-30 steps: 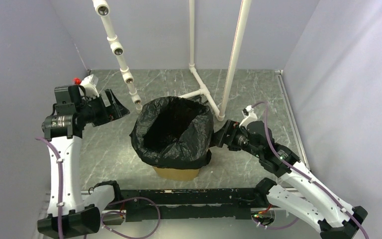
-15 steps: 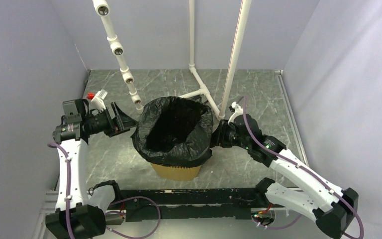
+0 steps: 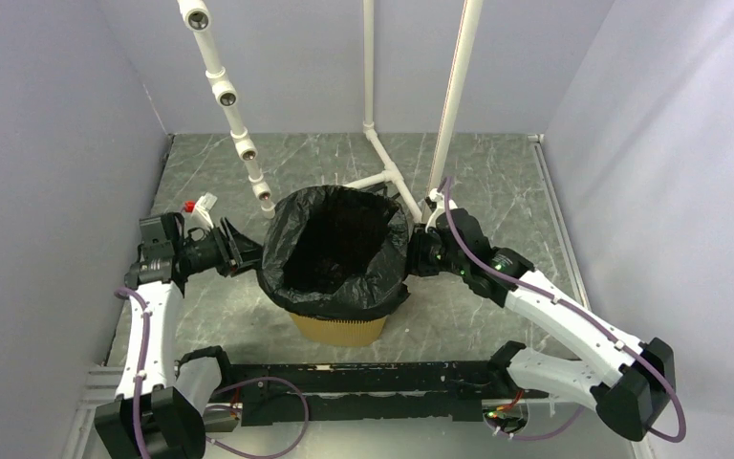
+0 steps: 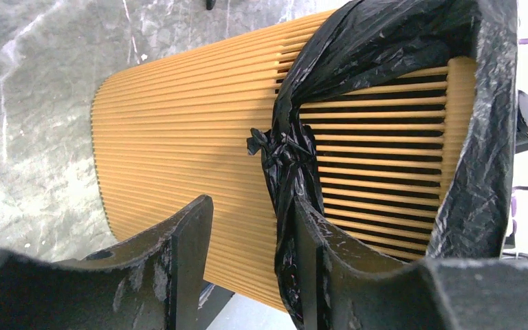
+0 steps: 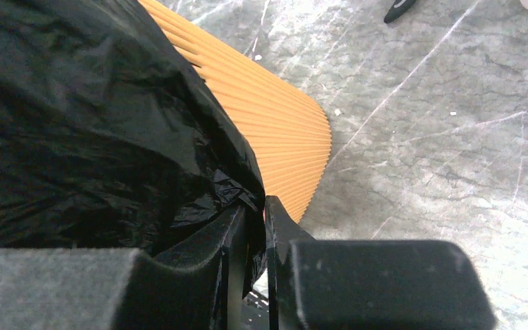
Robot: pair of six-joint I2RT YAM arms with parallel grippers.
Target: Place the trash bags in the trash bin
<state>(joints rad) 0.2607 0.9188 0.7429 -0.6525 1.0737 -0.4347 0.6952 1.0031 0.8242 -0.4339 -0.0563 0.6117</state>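
while the yellow-orange trash bin (image 3: 339, 331) stands mid-way across the grey table (image 3: 497, 182), the black trash bag (image 3: 334, 244) lines it and folds over its rim. the left gripper (image 4: 253, 206) sits at the bin's left side, jaws spread, with a twisted strand of bag in the gap against one finger. the right gripper (image 5: 254, 210), at the right side, pinches the bag's hanging edge.
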